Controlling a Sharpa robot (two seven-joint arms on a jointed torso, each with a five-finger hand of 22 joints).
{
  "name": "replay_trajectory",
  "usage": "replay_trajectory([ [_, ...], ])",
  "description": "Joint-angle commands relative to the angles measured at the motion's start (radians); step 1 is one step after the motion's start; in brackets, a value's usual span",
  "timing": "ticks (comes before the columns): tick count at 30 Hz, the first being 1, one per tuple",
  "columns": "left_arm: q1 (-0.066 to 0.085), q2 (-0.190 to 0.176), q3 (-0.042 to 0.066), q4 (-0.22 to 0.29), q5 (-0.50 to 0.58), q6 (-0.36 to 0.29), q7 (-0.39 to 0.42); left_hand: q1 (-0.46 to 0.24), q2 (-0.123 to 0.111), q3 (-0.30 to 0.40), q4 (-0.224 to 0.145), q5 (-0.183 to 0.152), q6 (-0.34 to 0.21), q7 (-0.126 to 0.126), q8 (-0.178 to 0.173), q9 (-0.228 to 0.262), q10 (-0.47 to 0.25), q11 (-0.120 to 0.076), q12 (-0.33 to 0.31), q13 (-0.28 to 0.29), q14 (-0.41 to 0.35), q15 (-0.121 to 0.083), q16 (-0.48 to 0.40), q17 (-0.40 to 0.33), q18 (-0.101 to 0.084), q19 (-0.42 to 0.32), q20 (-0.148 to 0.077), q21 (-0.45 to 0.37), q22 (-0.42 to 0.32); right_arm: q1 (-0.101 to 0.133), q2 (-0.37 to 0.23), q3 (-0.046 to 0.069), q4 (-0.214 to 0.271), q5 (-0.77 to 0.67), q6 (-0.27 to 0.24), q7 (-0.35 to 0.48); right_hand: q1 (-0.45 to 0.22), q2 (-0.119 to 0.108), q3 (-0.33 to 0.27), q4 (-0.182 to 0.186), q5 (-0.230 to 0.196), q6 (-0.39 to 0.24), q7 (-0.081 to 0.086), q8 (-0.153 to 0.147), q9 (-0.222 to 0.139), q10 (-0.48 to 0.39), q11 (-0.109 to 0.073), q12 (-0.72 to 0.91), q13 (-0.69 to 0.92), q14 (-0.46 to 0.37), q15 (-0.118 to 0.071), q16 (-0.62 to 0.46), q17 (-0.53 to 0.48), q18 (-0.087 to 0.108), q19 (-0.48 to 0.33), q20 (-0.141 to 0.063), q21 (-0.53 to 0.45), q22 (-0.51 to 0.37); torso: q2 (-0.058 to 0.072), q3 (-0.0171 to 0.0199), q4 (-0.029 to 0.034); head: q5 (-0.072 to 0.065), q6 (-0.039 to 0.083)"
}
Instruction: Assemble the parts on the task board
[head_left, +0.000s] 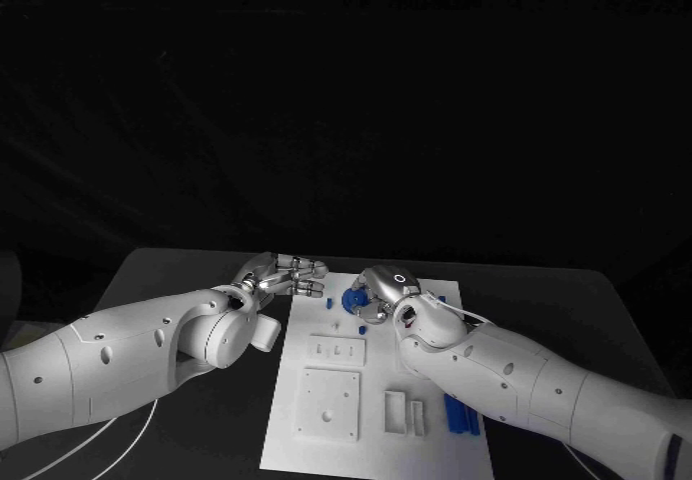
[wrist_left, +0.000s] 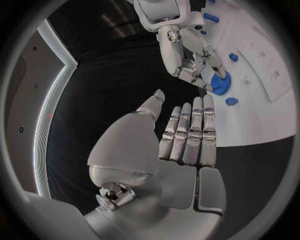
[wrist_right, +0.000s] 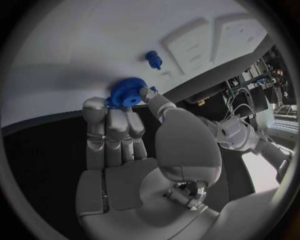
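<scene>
While my two arms meet over the far end of the task board (head_left: 378, 440), this is how things stand.

Right hand: my right hand (head_left: 378, 292) pinches a blue gear (wrist_right: 127, 93) between thumb and fingertips, holding it at the white surface near the board's far end; the left wrist view shows the same gear (wrist_left: 220, 81) under those fingers.

Left hand: my left hand (head_left: 284, 274) holds nothing, its fingers (wrist_left: 189, 131) straight and side by side, thumb set apart, just beside the board's far left edge over the black table (head_left: 188, 275).

Task board: lies lengthwise in the middle of the table, with raised white plates (head_left: 332, 402) in its nearer half.

Small peg: a small blue part (wrist_right: 154, 59) stands on the board near the gear, apart from it.

Other parts: blue rod-like pieces (head_left: 457, 413) lie at the board's near right edge, beside white blocks (head_left: 405, 412); more small blue pieces (head_left: 327, 301) sit near the far end.
</scene>
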Motion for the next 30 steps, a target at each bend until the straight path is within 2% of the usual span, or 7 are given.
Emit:
replay_trajectory([
  [1,0.001,0.001,0.001,0.002,-0.004,0.015,0.005,0.006,0.005,-0.002,-0.006,0.004,-0.003,0.005,-0.002,0.000,-0.007,-0.003,-0.002,0.002,-0.005,-0.001,0.002,0.001,0.017,-0.006,0.003,0.007,-0.001,-0.002,0.001,-0.001,-0.006,0.012,0.011,0.004,-0.009,-0.005,-0.009,0.007,-0.032,-0.020,-0.002,0.002,-0.004,-0.009,0.004,-0.005,0.009,-0.002,0.002,-0.007,-0.002,-0.010,0.044,-0.002,-0.007,0.083,0.000,0.0004,-0.0022,0.001,0.000],
  [7,0.001,0.001,0.001,0.002,-0.004,0.016,0.005,0.006,0.005,-0.002,-0.006,0.004,-0.003,0.005,-0.002,0.000,-0.007,-0.003,-0.002,0.002,-0.005,-0.001,0.002,0.001,0.017,-0.006,0.003,0.007,-0.001,-0.002,-0.001,-0.001,-0.007,0.043,0.003,0.013,-0.076,-0.020,-0.114,0.124,-0.165,-0.074,0.006,0.003,-0.004,-0.013,0.014,-0.014,-0.003,-0.003,0.007,-0.009,-0.003,0.000,0.047,0.005,-0.016,0.082,-0.001,0.0009,-0.0016,0.001,0.000],
  [8,0.001,0.001,0.001,0.002,-0.004,0.015,0.004,0.006,0.005,-0.002,-0.006,0.004,-0.003,0.005,-0.002,0.000,-0.007,-0.003,-0.002,0.002,-0.005,-0.001,0.002,0.001,0.017,-0.006,0.003,0.007,-0.001,-0.002,-0.004,-0.001,-0.005,0.050,0.001,0.015,-0.068,-0.027,-0.151,0.180,-0.170,-0.076,0.007,0.004,-0.004,-0.015,0.015,-0.013,-0.006,-0.004,0.006,-0.009,-0.001,0.002,0.049,0.006,-0.019,0.082,-0.001,0.0012,-0.0012,0.001,0.000],
  [10,0.001,0.000,0.001,0.002,-0.004,0.015,0.004,0.004,0.005,-0.003,-0.007,0.004,-0.004,0.005,-0.002,0.000,-0.008,-0.002,-0.002,0.002,-0.005,-0.001,0.002,0.001,0.017,-0.006,0.004,0.008,-0.001,-0.002,-0.006,-0.001,-0.003,0.054,0.000,0.015,-0.082,-0.030,-0.151,0.201,-0.170,-0.077,0.006,0.003,-0.004,-0.015,0.015,-0.012,-0.007,-0.004,0.006,-0.009,-0.001,0.002,0.049,0.005,-0.019,0.082,-0.001,0.0013,-0.0012,0.001,0.001],
  [24,0.001,-0.007,0.001,0.002,-0.004,0.014,0.005,0.004,0.005,-0.003,-0.007,0.004,-0.004,0.005,-0.002,0.000,-0.008,-0.002,-0.002,0.002,-0.005,-0.001,0.002,0.001,0.017,-0.006,0.004,0.008,-0.001,-0.002,-0.081,0.000,0.093,0.081,-0.059,0.022,-0.071,-0.029,-0.120,0.182,-0.124,-0.054,0.001,0.003,-0.004,-0.010,0.011,-0.004,-0.006,-0.003,0.002,-0.006,0.005,0.000,0.050,0.001,-0.013,0.084,-0.002,0.0024,-0.0036,0.001,0.003],
  [26,0.001,-0.008,0.001,0.002,-0.004,0.014,0.005,0.004,0.005,-0.003,-0.007,0.004,-0.004,0.005,-0.002,0.000,-0.008,-0.002,-0.002,0.002,-0.005,-0.001,0.002,0.001,0.017,-0.006,0.004,0.008,-0.001,-0.002,-0.099,0.004,0.117,0.089,-0.079,0.024,-0.070,-0.029,-0.119,0.180,-0.112,-0.054,0.001,0.003,-0.004,-0.010,0.010,-0.003,-0.005,-0.003,0.002,-0.004,0.006,0.000,0.051,0.000,-0.012,0.084,-0.002,0.0034,-0.0047,0.001,0.003],
  [30,0.001,-0.014,0.001,0.002,-0.004,0.013,0.007,0.005,0.005,-0.002,-0.007,0.004,-0.004,0.005,-0.002,0.000,-0.008,-0.002,-0.001,0.002,-0.005,-0.001,0.002,0.001,0.017,-0.006,0.004,0.008,-0.001,-0.002,-0.158,0.029,0.181,0.124,-0.107,0.043,-0.049,-0.030,-0.111,0.163,-0.102,-0.055,0.002,0.003,-0.004,-0.007,0.010,0.002,-0.003,-0.003,0.002,-0.003,0.007,0.000,0.051,0.000,-0.009,0.085,-0.003,0.0051,-0.0091,0.000,0.005],
])
